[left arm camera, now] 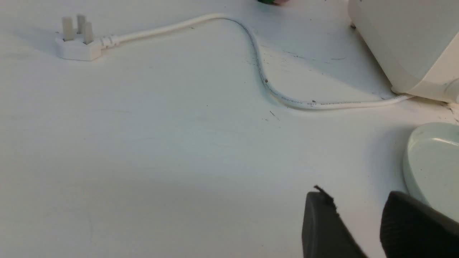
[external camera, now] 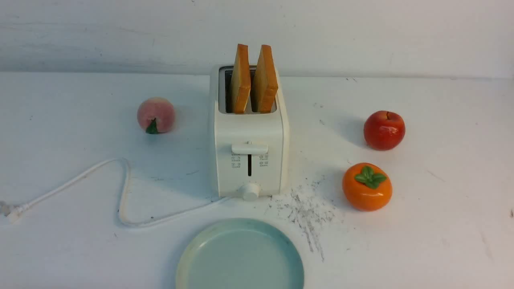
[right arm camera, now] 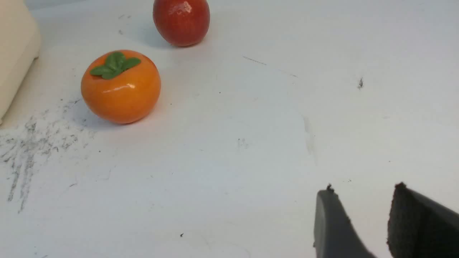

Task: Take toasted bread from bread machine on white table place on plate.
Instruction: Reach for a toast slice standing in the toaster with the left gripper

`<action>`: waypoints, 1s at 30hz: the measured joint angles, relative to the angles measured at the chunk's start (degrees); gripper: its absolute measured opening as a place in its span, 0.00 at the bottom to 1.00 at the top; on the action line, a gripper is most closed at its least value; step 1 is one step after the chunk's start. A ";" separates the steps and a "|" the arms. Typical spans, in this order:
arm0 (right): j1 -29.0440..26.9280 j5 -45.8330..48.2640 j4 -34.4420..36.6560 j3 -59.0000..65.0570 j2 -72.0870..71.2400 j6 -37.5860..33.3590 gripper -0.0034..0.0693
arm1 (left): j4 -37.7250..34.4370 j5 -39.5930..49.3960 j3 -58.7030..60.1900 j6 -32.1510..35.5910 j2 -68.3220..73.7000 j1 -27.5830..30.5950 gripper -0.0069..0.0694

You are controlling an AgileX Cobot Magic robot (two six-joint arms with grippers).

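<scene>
Nearest the robot, the grippers are seen only in the wrist views. The left gripper [left arm camera: 358,200] is set with its two black fingers parted by a moderate gap; nothing is held between them, and bare white table [left arm camera: 179,161] is visible through the gap. One finger is seen in front of the rim of the plate [left arm camera: 430,161]; contact cannot be confirmed. The right gripper [right arm camera: 363,193] is likewise parted by a moderate gap, and nothing is gripped.

Just beyond, in the front view, the pale blue-green plate [external camera: 241,257] is laid flat on the table, with a patch of grey-black scratch marks [external camera: 309,212] beside it on the right. The white power cord [external camera: 122,188] is looped across the table on the left and is ended by an unconnected plug [left arm camera: 77,44].

Behind the plate, the cream bread machine [external camera: 249,140] is stood with its lever and knob facing the robot. One slice of toasted bread [external camera: 240,80] is stood upright in the left slot and a second slice [external camera: 265,80] in the right slot; both are raised well above the top.

An orange persimmon [external camera: 367,186] and, farther back, a red apple [external camera: 384,130] are placed to the right; a peach [external camera: 156,114] is placed to the left.
</scene>
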 joint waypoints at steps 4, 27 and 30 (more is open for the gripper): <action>0.00 0.00 0.00 0.00 0.00 0.00 0.38 | 0.00 0.00 0.00 0.00 0.00 0.00 0.40; 0.00 0.00 0.00 0.00 0.00 0.00 0.38 | -2.66 -6.48 0.00 -2.55 0.00 0.00 0.40; 0.00 0.00 0.00 0.00 0.00 0.00 0.38 | -6.96 -12.07 0.00 -4.95 0.00 0.00 0.40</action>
